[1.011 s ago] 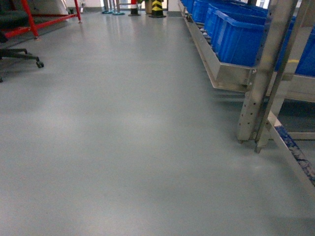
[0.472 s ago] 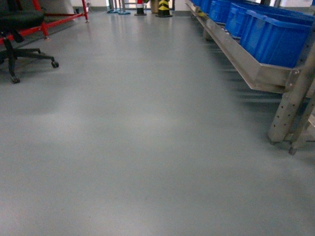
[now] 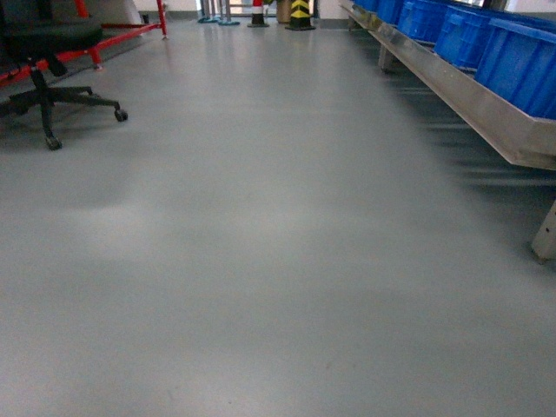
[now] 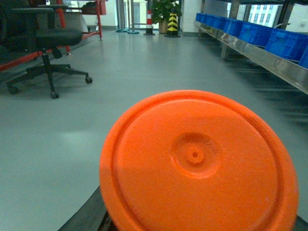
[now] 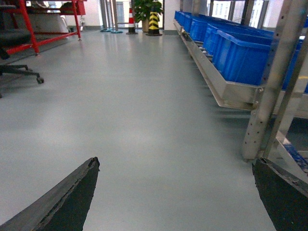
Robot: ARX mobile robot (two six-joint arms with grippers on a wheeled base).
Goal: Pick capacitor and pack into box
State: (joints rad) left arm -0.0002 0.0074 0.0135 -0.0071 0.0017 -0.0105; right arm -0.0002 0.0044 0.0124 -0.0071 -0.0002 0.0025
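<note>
Head view: we face a wide grey floor (image 3: 261,243) running straight ahead. Its right edge is a metal rack (image 3: 469,91) carrying blue bins (image 3: 521,61), at least four of which we can count here. At the left edge stands one black office chair (image 3: 52,52) before a red frame (image 3: 122,36). One yellow-and-black bollard (image 3: 301,12) marks the far end. Neither pincer, box nor capacitor shows in this view.

Left wrist view: one round orange lid-like disc (image 4: 197,163) fills the lower frame, close to the camera. The left gripper stands partly open and grips the disc. Chair and floor lie beyond it.

Right wrist view: the right gripper (image 5: 175,202) shows two dark fingers (image 5: 67,199) spread wide at the lower corners, with bare floor between them and nothing held. The rack upright (image 5: 272,82) stands near on the right; one traffic cone (image 5: 131,19) and one potted plant (image 5: 144,7) are far off. No box is visible here either.
</note>
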